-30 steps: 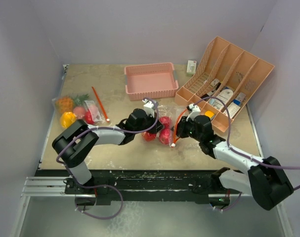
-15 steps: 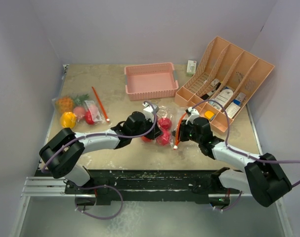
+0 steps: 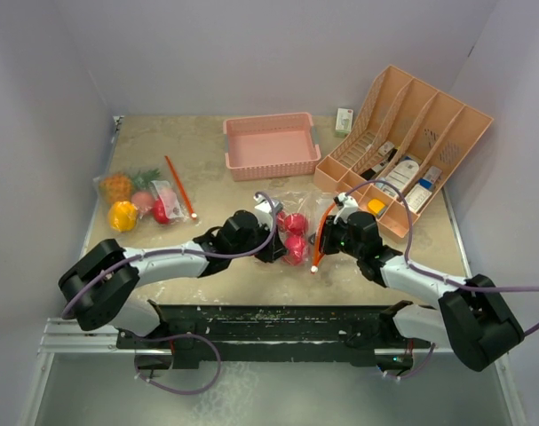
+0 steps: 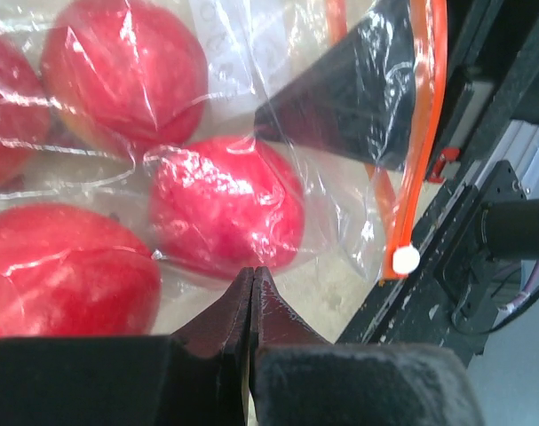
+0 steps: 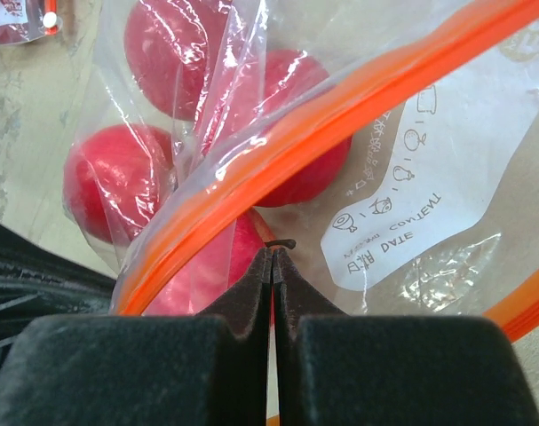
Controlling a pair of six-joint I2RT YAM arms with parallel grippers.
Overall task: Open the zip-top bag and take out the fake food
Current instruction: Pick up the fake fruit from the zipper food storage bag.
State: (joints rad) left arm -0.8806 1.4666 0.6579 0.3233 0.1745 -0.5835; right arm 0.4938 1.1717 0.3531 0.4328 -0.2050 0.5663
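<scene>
A clear zip-top bag (image 3: 297, 206) with an orange zip strip (image 3: 319, 232) lies mid-table and holds several red round fake fruits (image 3: 295, 222). My left gripper (image 3: 273, 249) is shut on nothing, at the bag's left near edge. In the left wrist view its empty jaws (image 4: 253, 271) are just below a red fruit (image 4: 225, 217). My right gripper (image 3: 323, 238) is shut inside the bag's open mouth. In the right wrist view its shut jaws (image 5: 272, 251) reach into the bag past the zip strip (image 5: 313, 133). The white slider (image 4: 405, 259) sits at the strip's near end.
A second closed bag (image 3: 165, 201) at the far left holds a pineapple (image 3: 117, 186), a yellow pepper (image 3: 122, 216) and red pieces. A pink basket (image 3: 271, 146) stands at the back. A peach organizer (image 3: 411, 146) with bottles is at back right. The table's near edge (image 3: 269, 302) is close.
My left gripper has moved toward the near edge. My right gripper has stayed inside the bag's mouth, shifting slightly nearer.
</scene>
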